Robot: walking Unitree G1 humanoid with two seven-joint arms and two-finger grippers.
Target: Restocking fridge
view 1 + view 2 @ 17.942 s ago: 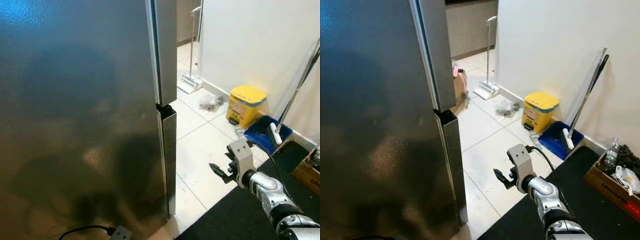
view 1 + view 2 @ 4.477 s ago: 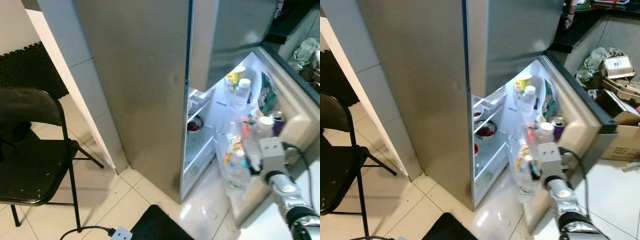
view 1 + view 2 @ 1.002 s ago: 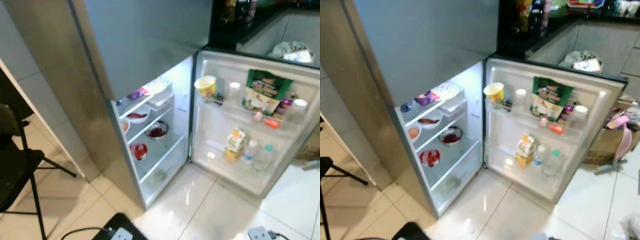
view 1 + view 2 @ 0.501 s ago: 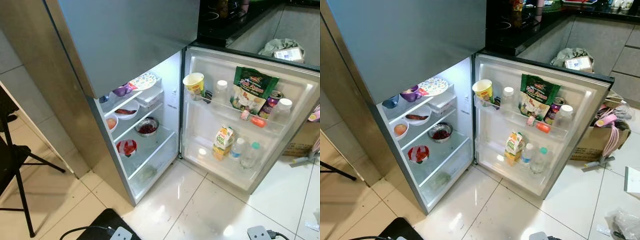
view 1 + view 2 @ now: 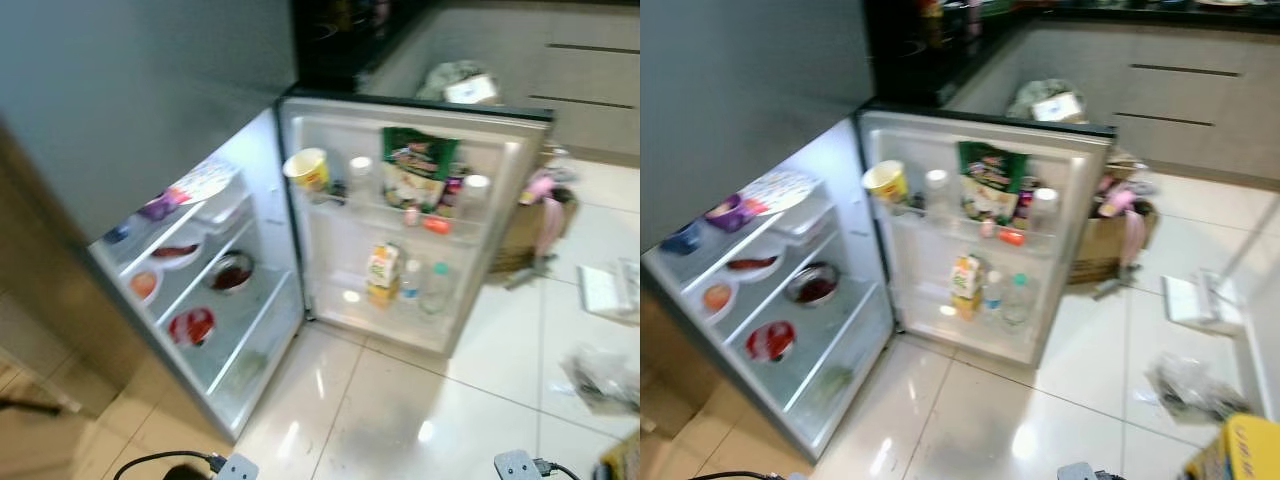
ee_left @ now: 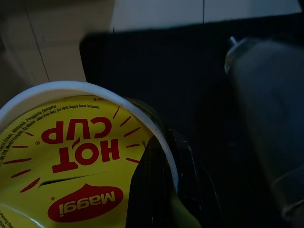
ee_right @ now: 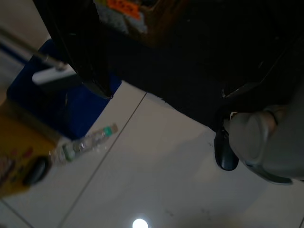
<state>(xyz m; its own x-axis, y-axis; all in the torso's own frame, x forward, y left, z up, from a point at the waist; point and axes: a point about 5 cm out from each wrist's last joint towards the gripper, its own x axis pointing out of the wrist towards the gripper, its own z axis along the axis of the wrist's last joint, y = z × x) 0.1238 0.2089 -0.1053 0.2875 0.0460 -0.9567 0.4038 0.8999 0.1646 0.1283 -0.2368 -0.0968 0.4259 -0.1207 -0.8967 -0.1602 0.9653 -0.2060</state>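
The fridge [image 5: 110, 90] stands with its lower door [image 5: 505, 150] swung wide open. On the lit shelves [image 5: 790, 300] sit bowls of food [image 5: 231, 274] and a patterned plate [image 5: 778, 188]. The door racks hold a yellow cup [image 5: 306, 168], a green bag [image 5: 415, 165], a juice carton [image 5: 381, 270] and clear bottles [image 5: 435, 288]. In the left wrist view a yellow Maggi Hot Cup noodle cup [image 6: 71, 161] lies against a black finger [image 6: 154, 194] of my left gripper, which is shut on it. My right gripper [image 7: 166, 92] hangs open over a black mat and white tiles.
A cardboard box [image 5: 1105, 235] with pink items stands behind the door. A crumpled bag [image 5: 1190, 385], a white flat object [image 5: 1195, 298] and a yellow bin [image 5: 1240, 450] are on the tiles to the right. A plastic bottle [image 7: 85, 142] lies by a blue dustpan [image 7: 47, 104].
The camera has swung to the right, so the fridge sits further left in the picture and more floor shows on the right. The picture is more blurred. Nothing in the fridge has moved.
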